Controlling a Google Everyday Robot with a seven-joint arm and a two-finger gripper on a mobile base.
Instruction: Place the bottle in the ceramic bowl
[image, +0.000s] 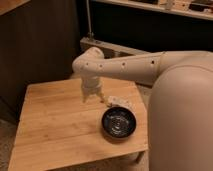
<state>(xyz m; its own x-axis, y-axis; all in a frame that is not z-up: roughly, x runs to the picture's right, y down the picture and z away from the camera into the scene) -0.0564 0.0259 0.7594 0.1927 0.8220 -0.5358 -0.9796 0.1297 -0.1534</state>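
The bottle (120, 102), small and whitish, lies on its side on the wooden table (55, 125), just behind the far rim of the bowl. The ceramic bowl (120, 123) is round, glossy and black, and sits near the table's right front corner with nothing in it. My gripper (93, 98) points down over the table, just left of the bottle and behind-left of the bowl. It is open and holds nothing.
My white arm (130, 67) reaches in from the right, and its bulky body (182, 115) covers the right side of the view. A dark cabinet (40, 45) stands behind the table. The table's right edge runs close to the bowl.
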